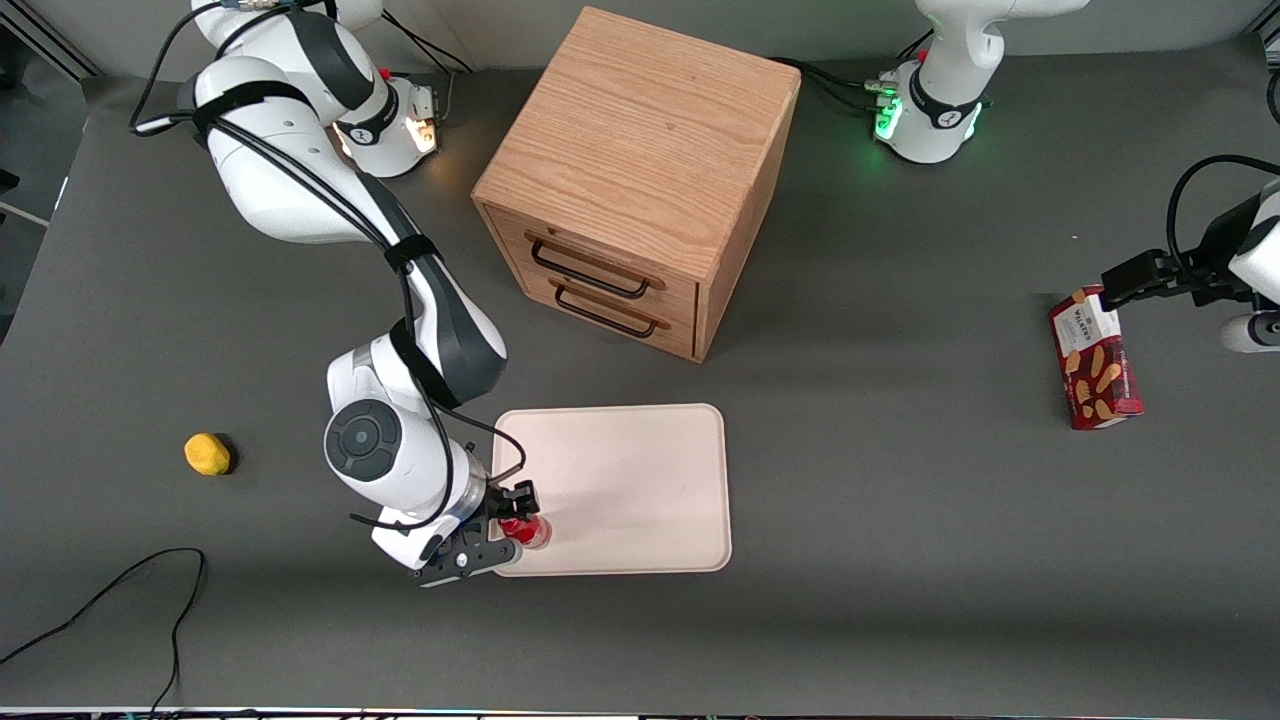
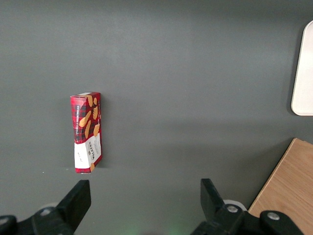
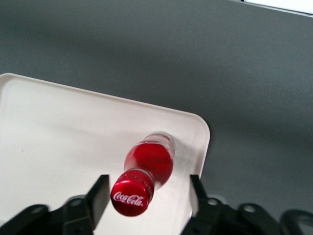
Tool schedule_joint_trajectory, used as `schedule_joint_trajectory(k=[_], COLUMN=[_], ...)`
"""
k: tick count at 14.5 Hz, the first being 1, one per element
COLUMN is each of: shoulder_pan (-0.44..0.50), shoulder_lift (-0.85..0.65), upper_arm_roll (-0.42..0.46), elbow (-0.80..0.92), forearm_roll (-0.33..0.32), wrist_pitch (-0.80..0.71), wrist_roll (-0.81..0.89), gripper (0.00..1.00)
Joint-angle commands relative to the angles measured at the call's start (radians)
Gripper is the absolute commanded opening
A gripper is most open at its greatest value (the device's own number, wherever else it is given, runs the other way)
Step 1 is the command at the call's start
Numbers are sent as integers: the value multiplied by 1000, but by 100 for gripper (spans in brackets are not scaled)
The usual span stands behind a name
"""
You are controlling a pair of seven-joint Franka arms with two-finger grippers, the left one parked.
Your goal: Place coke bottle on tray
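The coke bottle (image 3: 148, 172) stands upright on the tray (image 1: 640, 470), in the corner nearest the working arm, so the placing looks nearly finished. The claw (image 1: 512, 520) hangs spread around it, seemingly not touching. Next comes a straight lift clear without knocking the cap. The arm reaches down, forearm bent low over the counter (image 1: 900, 560).

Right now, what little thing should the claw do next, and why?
Probably lift straight up. The bottle stands upright on the tray near a corner, and the claw looks open with gaps beside the cap, so the bottle seems already let go.
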Motion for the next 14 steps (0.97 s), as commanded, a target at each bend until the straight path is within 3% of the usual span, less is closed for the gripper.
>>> schedule_joint_trajectory(k=[1,4,7,10,11,14], shoulder_pan=[-7,-15,-46,-44,-46,-44], shoulder_lift=[-54,-149,-345,-563,-630,-828], upper_arm_roll=[8,-2,-39,-157,-189,-248], elbow=[-25,-98,-323,-547,-622,-809], forearm_roll=[-23,-23,-4,173,205,210], wrist_pitch=[3,-56,-43,-34,-32,-32], wrist_roll=[29,28,23,14,9,0], gripper=[100,100,100,100,100,100])
